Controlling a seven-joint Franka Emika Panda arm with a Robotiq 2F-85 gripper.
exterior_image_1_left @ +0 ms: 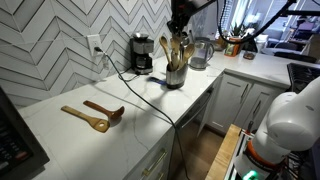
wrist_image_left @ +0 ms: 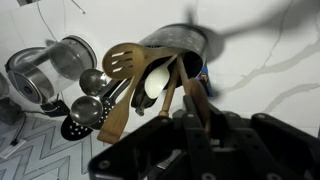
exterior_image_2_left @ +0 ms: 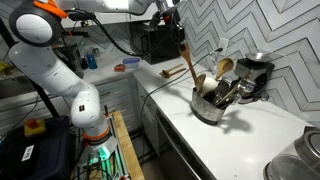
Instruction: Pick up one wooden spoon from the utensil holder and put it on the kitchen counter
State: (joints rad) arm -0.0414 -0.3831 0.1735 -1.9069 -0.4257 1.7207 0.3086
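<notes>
The grey metal utensil holder (exterior_image_1_left: 176, 76) stands on the white kitchen counter (exterior_image_1_left: 150, 105) and holds several wooden and metal utensils. It shows in both exterior views (exterior_image_2_left: 208, 108). My gripper (exterior_image_2_left: 172, 18) hangs above the holder, shut on the head of a wooden spoon whose handle (exterior_image_2_left: 185, 55) slants down toward the holder. In the wrist view the spoon's head is between my fingers (wrist_image_left: 205, 110), with the holder (wrist_image_left: 185, 40) beyond. The spoon's bowl is at my fingers, above the holder.
Two orange-brown wooden utensils (exterior_image_1_left: 92, 116) lie on the counter away from the holder. A black coffee maker (exterior_image_1_left: 143, 52) and a glass kettle (exterior_image_1_left: 200, 52) stand by the herringbone tile wall. A black cable (exterior_image_1_left: 150, 95) crosses the counter.
</notes>
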